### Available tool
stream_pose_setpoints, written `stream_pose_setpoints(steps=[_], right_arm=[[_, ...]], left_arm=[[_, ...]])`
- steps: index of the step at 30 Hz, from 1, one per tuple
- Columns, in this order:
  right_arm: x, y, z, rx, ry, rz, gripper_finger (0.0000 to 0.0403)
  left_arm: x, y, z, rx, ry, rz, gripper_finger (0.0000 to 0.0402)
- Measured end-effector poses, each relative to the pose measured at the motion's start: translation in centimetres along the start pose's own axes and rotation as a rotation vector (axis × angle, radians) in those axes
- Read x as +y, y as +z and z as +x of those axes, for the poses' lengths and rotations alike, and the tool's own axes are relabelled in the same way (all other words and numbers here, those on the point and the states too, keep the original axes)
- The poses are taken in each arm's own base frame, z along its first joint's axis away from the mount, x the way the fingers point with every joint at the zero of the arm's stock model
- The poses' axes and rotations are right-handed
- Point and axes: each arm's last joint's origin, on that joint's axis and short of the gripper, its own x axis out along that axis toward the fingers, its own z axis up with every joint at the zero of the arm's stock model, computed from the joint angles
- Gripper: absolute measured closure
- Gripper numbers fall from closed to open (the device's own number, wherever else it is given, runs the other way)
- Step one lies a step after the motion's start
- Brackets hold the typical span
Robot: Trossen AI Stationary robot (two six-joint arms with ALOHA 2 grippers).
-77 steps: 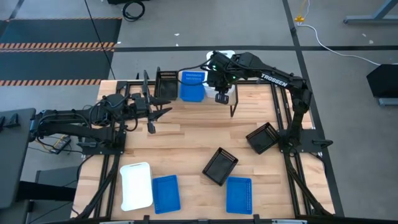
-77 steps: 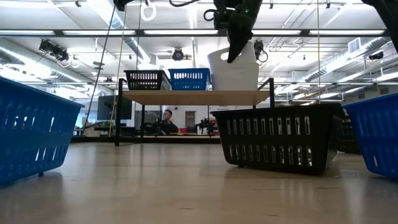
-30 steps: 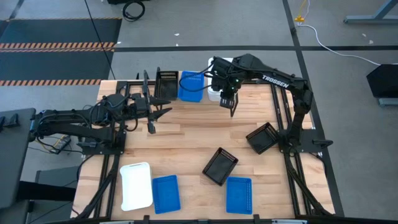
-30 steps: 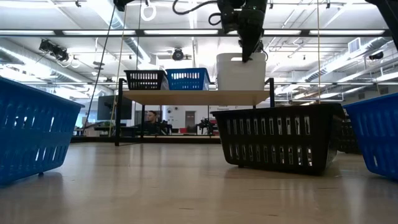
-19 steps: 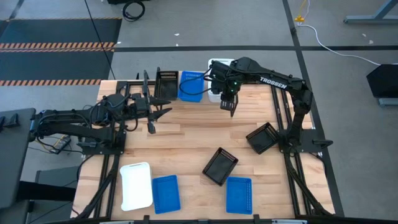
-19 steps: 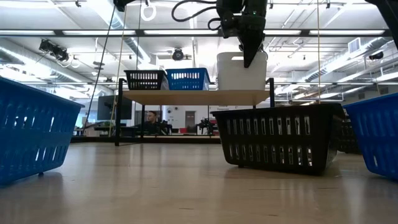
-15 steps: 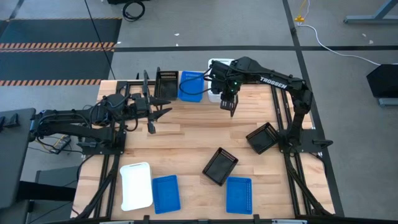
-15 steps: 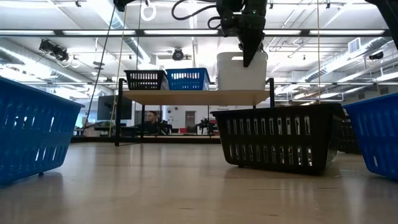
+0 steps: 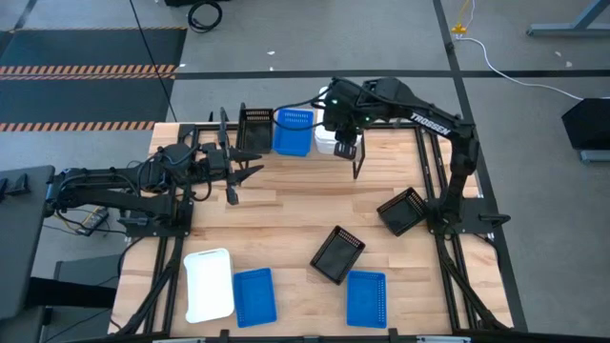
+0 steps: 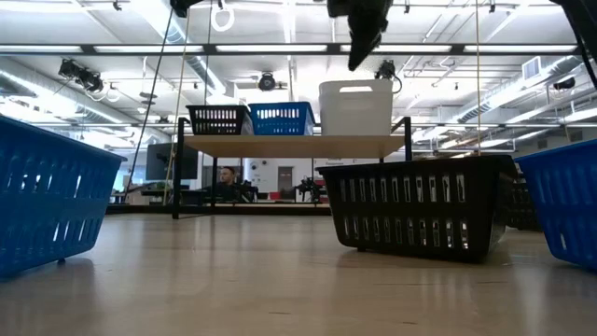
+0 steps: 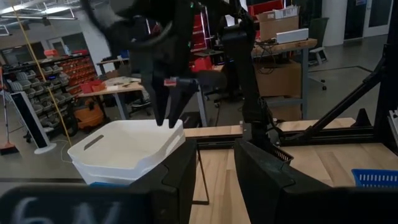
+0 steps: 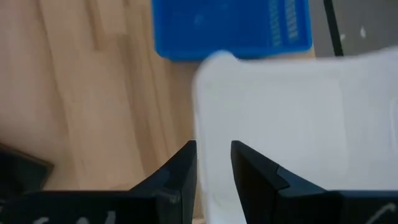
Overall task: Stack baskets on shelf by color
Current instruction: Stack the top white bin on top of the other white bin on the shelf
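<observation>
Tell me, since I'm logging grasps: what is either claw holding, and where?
Nothing is held. The right claw hangs empty above the white plastic basket on the wooden shelf; the left claw is empty.

From above, the right arm covers most of the white basket [image 9: 326, 143] on the shelf. In the low view, the blue baskets [image 10: 51, 196] at both sides are cut off by the edges. The right tool [image 10: 359, 56] is cut off at the top.
</observation>
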Motion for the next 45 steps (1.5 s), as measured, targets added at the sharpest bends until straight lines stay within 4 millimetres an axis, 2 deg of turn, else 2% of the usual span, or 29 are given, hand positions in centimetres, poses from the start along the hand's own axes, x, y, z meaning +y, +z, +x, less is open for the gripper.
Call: stream_pose_setpoints(steps=[9, 14, 17, 21, 28, 37, 45], right_arm=[[5.1, 2.3, -0.2, -0.176, 0.061, -0.118, 0.0297], [7.9, 3.6, 1.8, -0.253, 0.083, -0.193, 0.0297], [8.6, 4.1, 3.7, -0.228, 0.062, -0.235, 0.0297], [8.5, 4.6, 6.5, -0.172, 0.058, -0.234, 0.0297], [7.4, 5.1, 9.9, -0.107, 0.055, -0.208, 0.0297], [5.8, 5.1, 10.9, -0.089, 0.024, -0.167, 0.0297], [5.5, 5.0, 11.0, -0.073, -0.035, -0.158, 0.0297]], left_arm=[[0.0, 0.0, 0.0, 0.004, 0.007, 0.020, 0.0285], [0.0, 0.0, 0.0, 0.008, 0.018, 0.020, 0.0285], [0.1, 0.0, -0.2, 0.012, 0.017, 0.021, 0.0285], [0.2, 0.1, -0.7, 0.013, 0.017, 0.018, 0.0285], [0.3, 0.2, -1.4, 0.020, 0.016, 0.018, 0.0285], [0.3, 0.1, -1.4, 0.031, 0.014, 0.020, 0.0285], [0.3, 0.1, -1.4, 0.031, 0.014, 0.019, 0.0285]])
